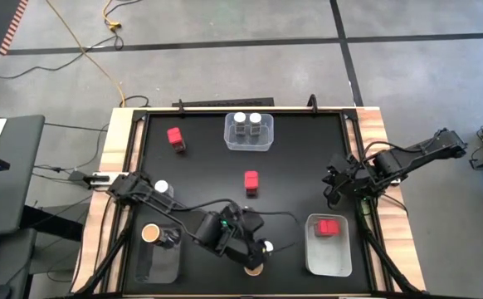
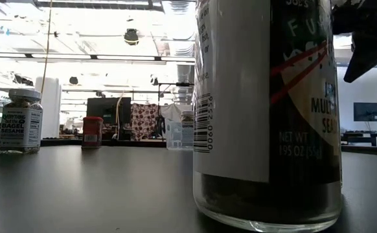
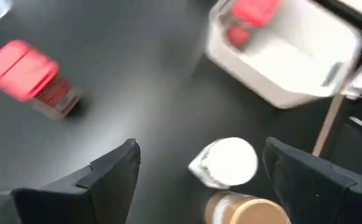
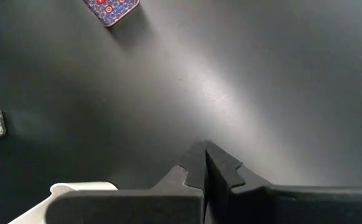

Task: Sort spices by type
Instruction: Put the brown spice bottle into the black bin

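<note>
left gripper over a white-lid jar at the near edge

at the near edge of the table, the left gripper (image 1: 256, 242) hangs spread wide around a white-lid jar (image 3: 227, 163), with a tan-lid jar (image 3: 246, 210) just beside it. 1 red box (image 1: 330, 226) lies in the near-right bin (image 1: 329, 262). 2 white-lid jars (image 1: 247, 121) stand in the far bin (image 1: 248, 145). the right gripper (image 4: 204, 163), fingers pressed together, waits at the right.

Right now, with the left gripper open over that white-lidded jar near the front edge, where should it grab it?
Grip the white-lidded jar just under its round lid, coming straight down. It stands upright between the left gripper's spread fingers. The tan-lidded jar sits close beside it, so keep the fingers clear of that side.
</note>
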You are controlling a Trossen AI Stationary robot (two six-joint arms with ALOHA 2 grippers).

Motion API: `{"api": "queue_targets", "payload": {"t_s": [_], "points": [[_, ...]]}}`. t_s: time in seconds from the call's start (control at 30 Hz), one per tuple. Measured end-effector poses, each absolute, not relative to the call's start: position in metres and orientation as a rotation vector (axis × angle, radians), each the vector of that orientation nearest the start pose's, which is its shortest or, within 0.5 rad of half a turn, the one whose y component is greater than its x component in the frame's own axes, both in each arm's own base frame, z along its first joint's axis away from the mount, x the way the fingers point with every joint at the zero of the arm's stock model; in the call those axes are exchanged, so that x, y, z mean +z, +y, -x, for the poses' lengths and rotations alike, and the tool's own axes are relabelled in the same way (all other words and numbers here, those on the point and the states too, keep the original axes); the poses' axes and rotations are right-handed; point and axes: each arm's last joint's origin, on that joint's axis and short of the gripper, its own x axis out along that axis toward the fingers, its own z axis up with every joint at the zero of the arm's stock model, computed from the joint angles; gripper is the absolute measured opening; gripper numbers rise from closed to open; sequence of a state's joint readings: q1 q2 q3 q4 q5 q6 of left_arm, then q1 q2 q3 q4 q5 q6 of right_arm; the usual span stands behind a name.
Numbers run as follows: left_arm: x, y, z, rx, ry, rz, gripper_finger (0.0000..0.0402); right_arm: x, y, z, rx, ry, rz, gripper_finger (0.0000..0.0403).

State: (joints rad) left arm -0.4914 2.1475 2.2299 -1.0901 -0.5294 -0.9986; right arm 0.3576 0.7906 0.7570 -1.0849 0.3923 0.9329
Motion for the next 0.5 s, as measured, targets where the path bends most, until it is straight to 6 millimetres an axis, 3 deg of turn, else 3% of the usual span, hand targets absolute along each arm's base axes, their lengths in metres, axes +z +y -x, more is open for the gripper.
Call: {"api": "queue_targets", "payload": {"t_s": [0.17,0.5], "points": [[0.325,-0.194,-0.405,0.512,0.757,0.496,0.0322,0.258,0.032,-0.118,-0.497,0.918,-0.438,0.0022],[0.326,-0.184,-0.412,0.449,0.797,0.441,0.0322,0.257,0.032,-0.118,-0.533,0.912,-0.494,0.0022]]}}
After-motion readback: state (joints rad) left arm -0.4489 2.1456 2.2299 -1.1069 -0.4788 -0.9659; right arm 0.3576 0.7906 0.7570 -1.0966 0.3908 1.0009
